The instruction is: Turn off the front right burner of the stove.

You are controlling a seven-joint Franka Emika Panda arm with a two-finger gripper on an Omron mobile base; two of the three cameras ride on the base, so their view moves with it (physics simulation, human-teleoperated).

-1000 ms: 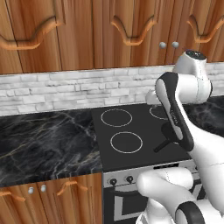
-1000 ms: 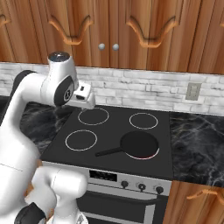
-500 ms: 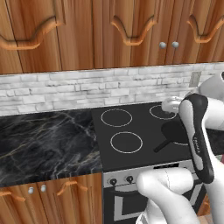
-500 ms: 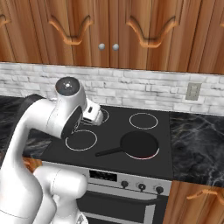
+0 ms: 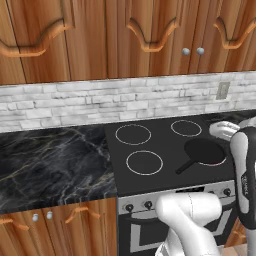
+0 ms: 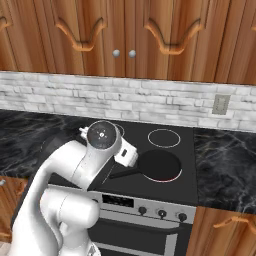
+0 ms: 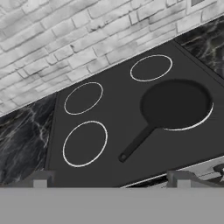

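The stove (image 5: pixel 165 185) has a flat black glass top and a steel front panel with small dark knobs (image 6: pixel 161 213). A black frying pan (image 7: pixel 175 104) covers most of the front right burner (image 7: pixel 209 114); the burner's pinkish-red rim (image 6: pixel 167 179) peeks out from under the pan's near side. The pan handle (image 7: pixel 135 144) points toward the front edge. My gripper (image 7: pixel 110 179) hovers above the stove's front edge, looking down over the glass. It is open, fingertips (image 7: pixel 41 179) wide apart, with nothing between them.
Three white-outlined rings (image 7: pixel 85 143) mark the other burners. Dark marble counters (image 5: pixel 50 160) flank the stove, with a grey brick backsplash (image 5: pixel 125 100) and wooden cabinets behind. A wall outlet (image 6: pixel 220 104) sits at the right. My own arm (image 6: pixel 95 160) hides the stove's left part in the right base view.
The arm has swung down and forward from above the back of the stove toward its front edge. The pan and the stove stay put.
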